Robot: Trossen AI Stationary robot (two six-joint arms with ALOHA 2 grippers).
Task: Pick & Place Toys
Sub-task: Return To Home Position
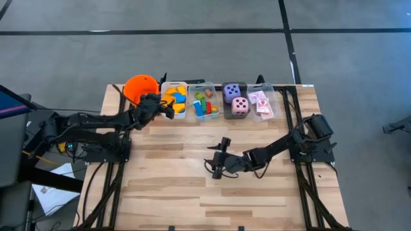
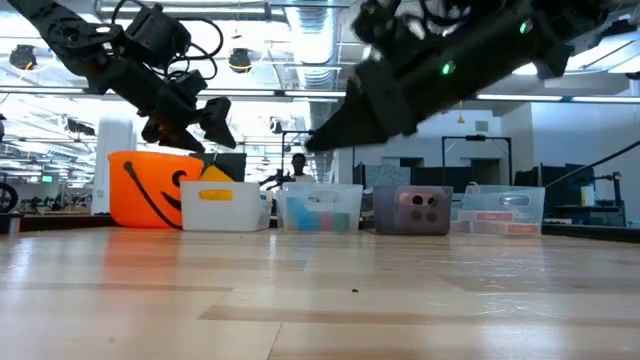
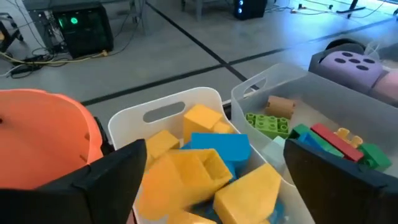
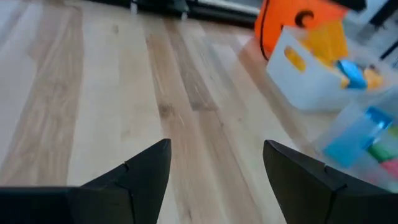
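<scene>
My left gripper point(image 1: 166, 108) hangs open and empty over the white bin point(image 3: 163, 106) — the yellow blocks point(image 3: 249, 193) lie inside beside a blue one point(image 3: 221, 146), so nothing needs holding. My right gripper point(image 4: 214, 163), fingers spread too, hovers over the table point(image 1: 257, 199).

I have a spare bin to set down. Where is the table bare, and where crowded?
Bare: the near half of the table, from the right pincer to the near edge, and the wood left of that pincer. Crowded: the far edge, with orange bucket, white bin and three other bins in a row, left pincer over the white bin.
</scene>
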